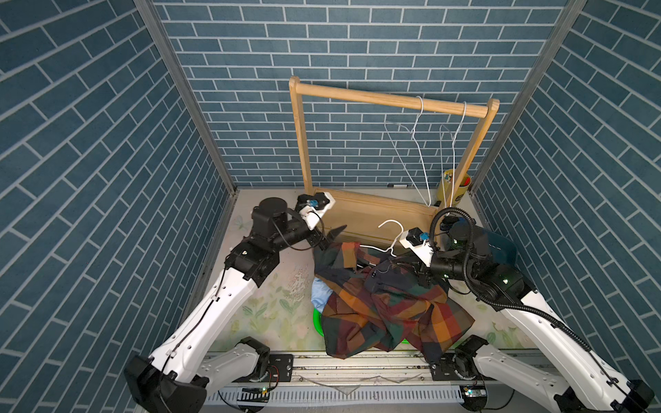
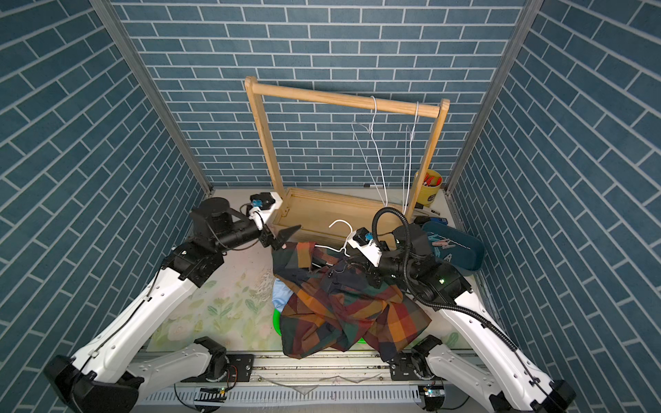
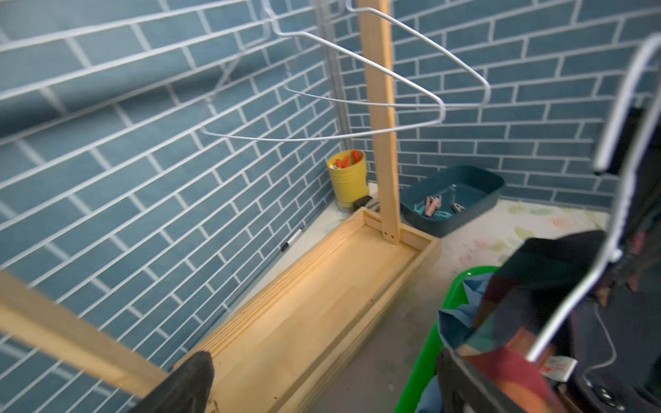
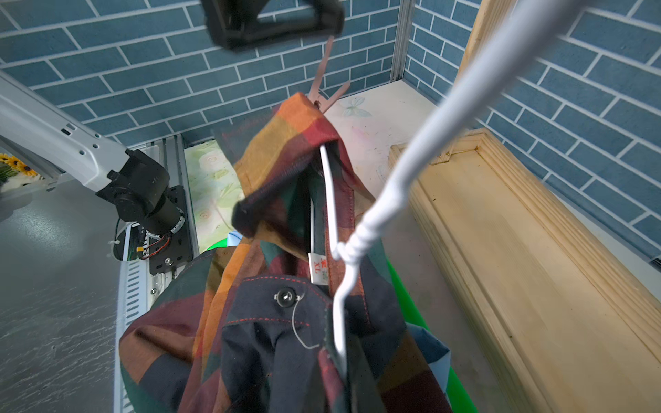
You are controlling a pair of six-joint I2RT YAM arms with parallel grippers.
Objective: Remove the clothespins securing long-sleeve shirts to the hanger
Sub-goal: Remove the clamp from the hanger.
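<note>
The left gripper (image 1: pixel 334 237) holds its black wedge-shaped fingers spread wide. A slim pink plastic clothespin (image 4: pixel 323 89) is clipped on the shoulder of the woven plaid shirt (image 1: pixel 386 314), just beneath those fingers. The right gripper (image 1: pixel 400 267) is closed, its fingers buried in soft collar folds beside the thin white wire hanger (image 4: pixel 361 232). What they pinch is hidden.

Top views high overhead — wrist views close, share shirt (image 4: pixel 272 150).
</note>
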